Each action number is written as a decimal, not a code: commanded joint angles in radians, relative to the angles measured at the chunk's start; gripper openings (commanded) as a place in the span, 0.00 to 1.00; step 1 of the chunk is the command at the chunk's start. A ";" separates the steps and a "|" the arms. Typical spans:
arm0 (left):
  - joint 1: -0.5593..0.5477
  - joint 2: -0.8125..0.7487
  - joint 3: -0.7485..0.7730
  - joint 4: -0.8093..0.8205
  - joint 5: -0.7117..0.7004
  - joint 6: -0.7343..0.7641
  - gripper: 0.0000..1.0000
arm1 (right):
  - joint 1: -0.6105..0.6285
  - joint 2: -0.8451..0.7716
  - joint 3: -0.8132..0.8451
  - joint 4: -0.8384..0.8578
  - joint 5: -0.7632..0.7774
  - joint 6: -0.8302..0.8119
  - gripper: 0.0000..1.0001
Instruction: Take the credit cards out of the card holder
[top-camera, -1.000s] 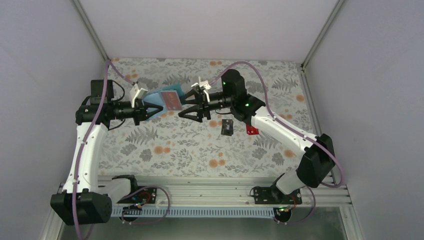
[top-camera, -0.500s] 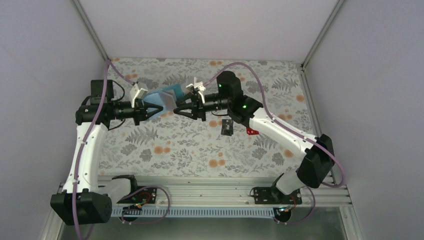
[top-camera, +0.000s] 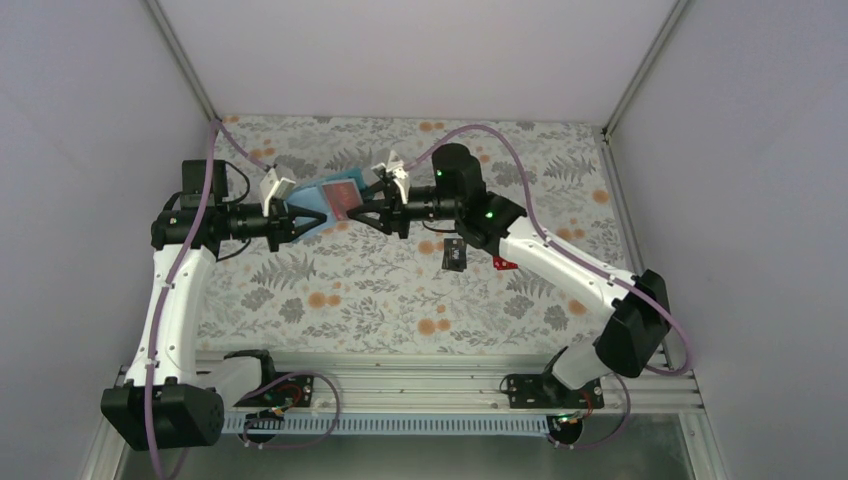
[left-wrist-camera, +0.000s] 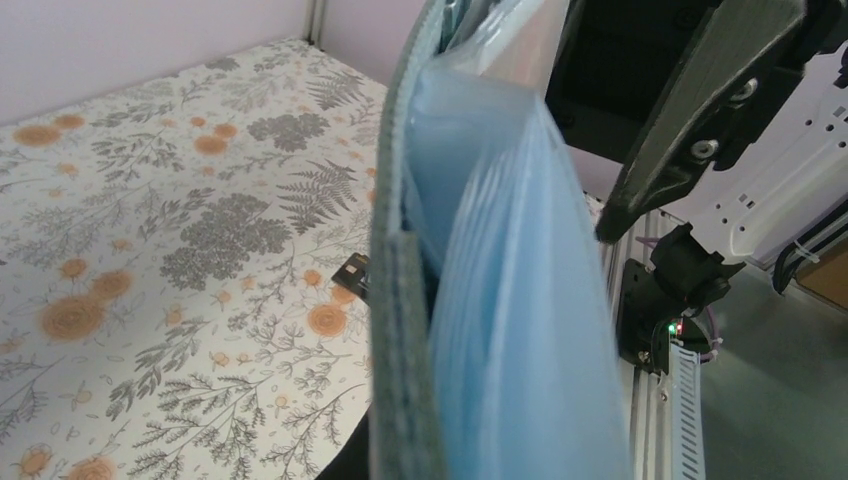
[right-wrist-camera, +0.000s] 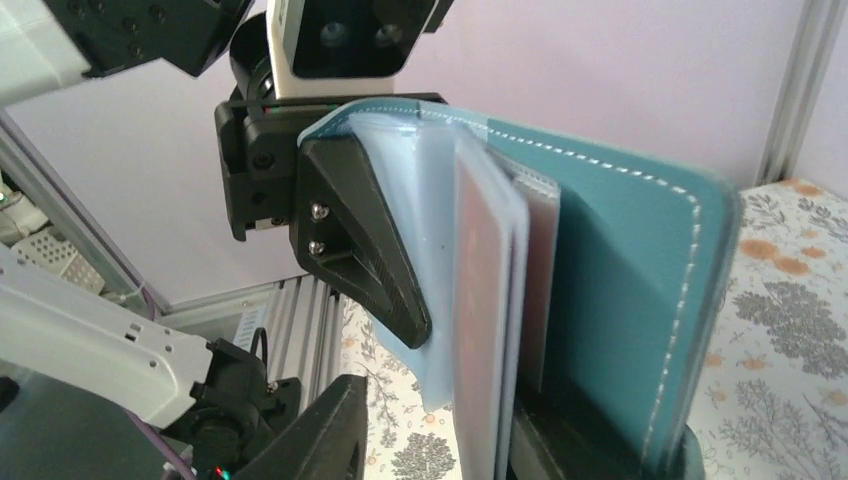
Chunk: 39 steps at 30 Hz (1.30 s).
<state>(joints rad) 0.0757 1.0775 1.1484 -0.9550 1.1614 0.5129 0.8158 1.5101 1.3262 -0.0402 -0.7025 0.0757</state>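
Note:
My left gripper (top-camera: 300, 216) is shut on the teal card holder (top-camera: 322, 196) and holds it on edge above the cloth. The holder fills the left wrist view (left-wrist-camera: 400, 300), where my own fingers are hidden behind it. A pale card with red on it (right-wrist-camera: 485, 300) stands in the holder's light blue pockets (right-wrist-camera: 430, 230). My right gripper (top-camera: 374, 212) is open, with its jaws either side of the card and pocket edges (right-wrist-camera: 445, 410) and a gap still showing. A black card (top-camera: 455, 253) and a red card (top-camera: 503, 262) lie on the cloth.
The flower-print cloth (top-camera: 380, 290) covers the table. Grey walls and metal posts close in the back and sides. The aluminium rail (top-camera: 400, 385) with both arm bases runs along the near edge. The black card also shows in the left wrist view (left-wrist-camera: 352, 272).
My right gripper has moved left up to the holder and its jaws have narrowed around the card edge. The left arm and holder have stayed put.

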 joint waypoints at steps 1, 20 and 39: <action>0.000 -0.015 0.004 -0.002 0.041 0.029 0.02 | 0.012 -0.094 -0.011 -0.005 0.049 -0.067 0.38; -0.001 -0.012 0.004 -0.007 0.046 0.035 0.02 | 0.037 -0.149 -0.126 0.135 0.136 -0.089 0.70; 0.000 -0.012 0.005 -0.013 0.046 0.043 0.02 | 0.085 -0.120 -0.101 0.061 0.177 -0.125 0.46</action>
<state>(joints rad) 0.0765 1.0779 1.1484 -0.9752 1.1618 0.5350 0.8696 1.4139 1.2270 0.0322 -0.5480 -0.0315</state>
